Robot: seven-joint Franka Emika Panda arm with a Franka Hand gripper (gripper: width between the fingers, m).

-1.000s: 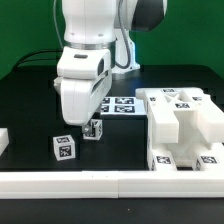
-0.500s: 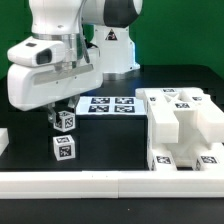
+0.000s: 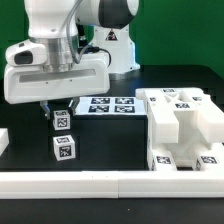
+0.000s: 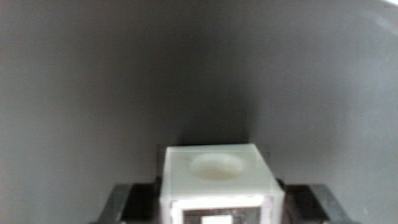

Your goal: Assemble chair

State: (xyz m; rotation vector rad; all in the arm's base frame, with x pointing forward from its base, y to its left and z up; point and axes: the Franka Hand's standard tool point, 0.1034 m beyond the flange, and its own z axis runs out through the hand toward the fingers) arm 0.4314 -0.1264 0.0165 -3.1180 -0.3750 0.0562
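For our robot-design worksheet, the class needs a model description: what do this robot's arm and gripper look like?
The arm is glossy white with rounded shells and a dark grey joint cap. The gripper has a boxy white housing and two dark fingers.

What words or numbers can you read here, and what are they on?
No words, letters or numbers can be read anywhere.
Black-and-white square tags, patterns only, stand on the held block in the hand, the loose block, the big white chair piece and the marker board.
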